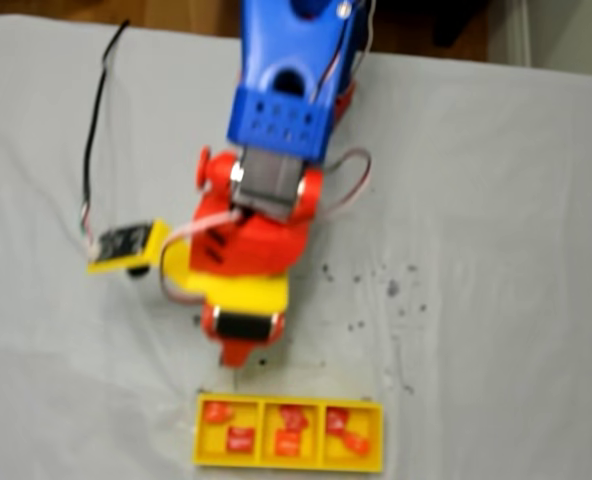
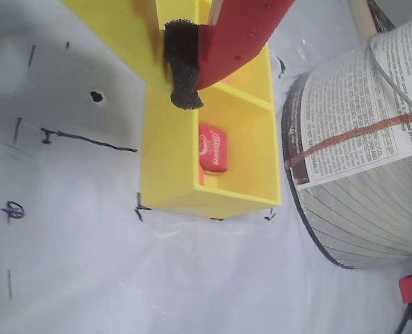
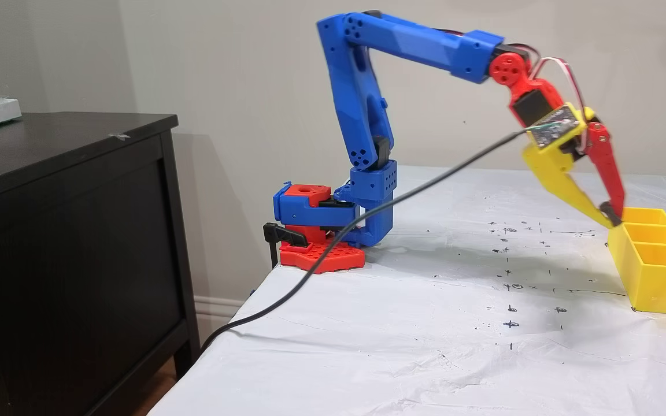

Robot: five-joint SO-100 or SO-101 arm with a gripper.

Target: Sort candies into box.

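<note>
Candies (image 1: 288, 432) sit in the box (image 1: 211, 452), two per compartment in the overhead fixed view, so the sort looks done or nearly so; one red candy (image 2: 213, 147) shows in the end cell in the wrist view. Box sits at the near edge of the table (image 3: 425, 323) in that overhead view, far right in the side fixed view. Risk: hand (image 3: 611, 218) hangs right at the box's rim, so a low pull-back could clip the wall and shove or tip the tray, spilling candies. Its foam pad (image 2: 183, 66) touches the red finger (image 2: 237, 35), so the hand is pressed together with nothing seen pinched. Arm reaches forward, elbow high, wrist pitched down over the box's end.
</note>
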